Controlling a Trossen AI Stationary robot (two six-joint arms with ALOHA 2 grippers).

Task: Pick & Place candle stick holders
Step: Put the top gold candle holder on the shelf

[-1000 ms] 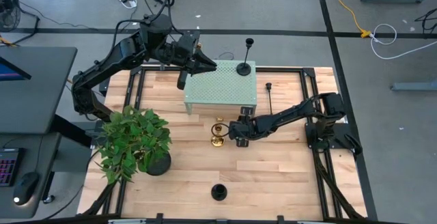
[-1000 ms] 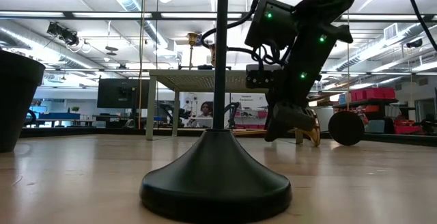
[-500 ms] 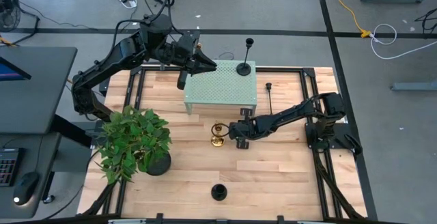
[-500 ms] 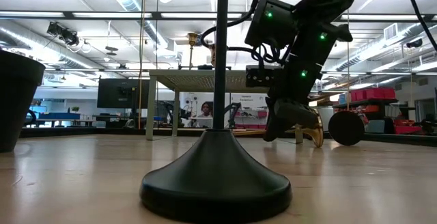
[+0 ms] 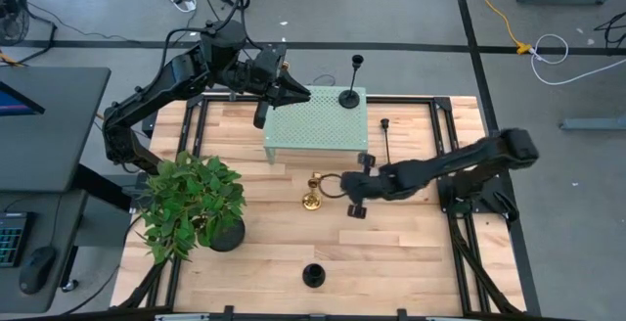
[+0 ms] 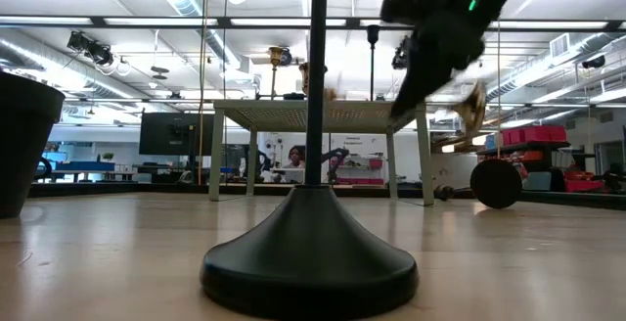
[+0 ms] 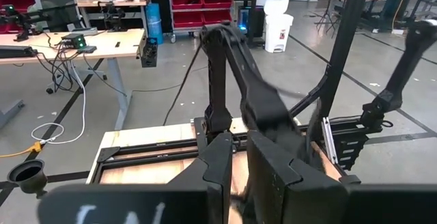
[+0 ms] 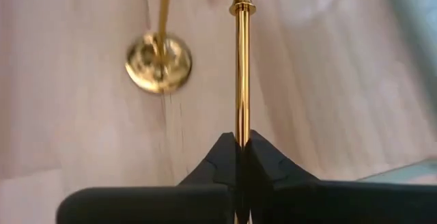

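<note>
Standing at about twelve o'clock on the wooden table (image 5: pixel 411 233), the pale green stand (image 5: pixel 315 123) already carries one black candle holder (image 5: pixel 349 94), so the job looks partly done. The plant (image 5: pixel 191 206) fills the nine o'clock side. The left gripper (image 5: pixel 286 84) hovers at the stand's eleven o'clock corner; it holds nothing. Near the table's centre, the right gripper (image 5: pixel 344 186) is clenched on the thin stem of a gold candle holder (image 8: pixel 242 74), carried off the wood and tilted. Another gold holder (image 5: pixel 312 200) stands just beside it, a black holder (image 5: pixel 313 275) waits at six o'clock, and a thin black one (image 5: pixel 387 141) at two o'clock.
</note>
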